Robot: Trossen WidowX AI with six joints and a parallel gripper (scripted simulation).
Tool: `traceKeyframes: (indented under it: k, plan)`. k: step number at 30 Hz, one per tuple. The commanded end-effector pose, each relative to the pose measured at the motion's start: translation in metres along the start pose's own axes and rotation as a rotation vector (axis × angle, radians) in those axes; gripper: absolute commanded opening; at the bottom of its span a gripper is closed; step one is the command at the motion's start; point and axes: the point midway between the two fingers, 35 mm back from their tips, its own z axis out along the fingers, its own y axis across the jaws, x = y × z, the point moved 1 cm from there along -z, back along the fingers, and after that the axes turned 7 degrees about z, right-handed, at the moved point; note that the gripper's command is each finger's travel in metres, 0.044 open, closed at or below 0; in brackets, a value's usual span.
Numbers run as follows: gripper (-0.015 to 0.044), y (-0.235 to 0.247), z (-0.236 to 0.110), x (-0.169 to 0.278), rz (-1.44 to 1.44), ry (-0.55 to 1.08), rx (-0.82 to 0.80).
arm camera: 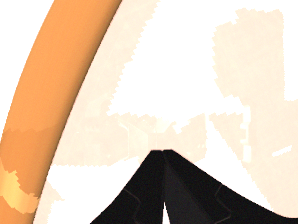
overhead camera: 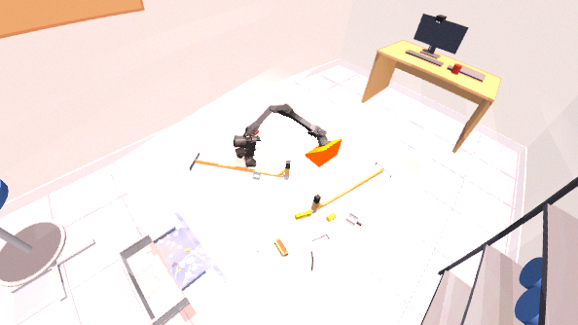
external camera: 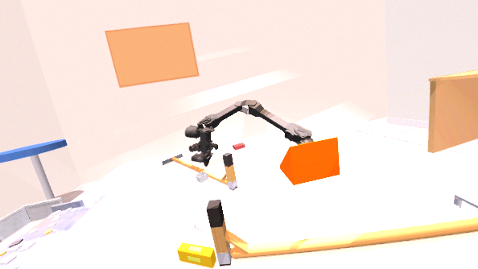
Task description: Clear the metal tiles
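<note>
Now my pincer (external camera: 204, 159) hangs low over the white table (overhead camera: 428, 192), pointing down. Its two fingers are squeezed together and there is nothing between them. In the wrist view the dark fingers meet in a point, and the long orange stick of a scraper (arm camera: 63, 90) runs past on the left side of them, not in them.

That long scraper (overhead camera: 229, 165) lies flat on the table, right beside my pincer. It has a dark blade (overhead camera: 194, 162) at one end. Near its other end a short post with a black top (external camera: 228, 171) stands up, and a little grey block (external camera: 201, 177) sits by the stick.

A second long scraper (overhead camera: 354, 185) lies well apart from the first one, closer to the front. It also has a post with a black top (external camera: 216, 231), and a yellow block (external camera: 196, 254) sits just beside that post.

The big orange box (external camera: 311, 161) stands at the foot of my arm (external camera: 257, 113). A small red block (external camera: 239, 146) lies on the table behind my pincer.

The steel bench plate (overhead camera: 187, 255) is far off to the side, with small tiles (overhead camera: 182, 250) scattered on it. The grey catch box (overhead camera: 146, 274) sits at one end of it.
</note>
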Motion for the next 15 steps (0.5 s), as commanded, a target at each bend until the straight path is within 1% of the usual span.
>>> traceKeyframes:
  k: [1,15]
  plan:
    - [0.0000,0.004,-0.001,-0.003,0.005,-0.003,-0.006]
    - [0.0000,0.016,0.000,-0.009,0.005,-0.003,-0.007]
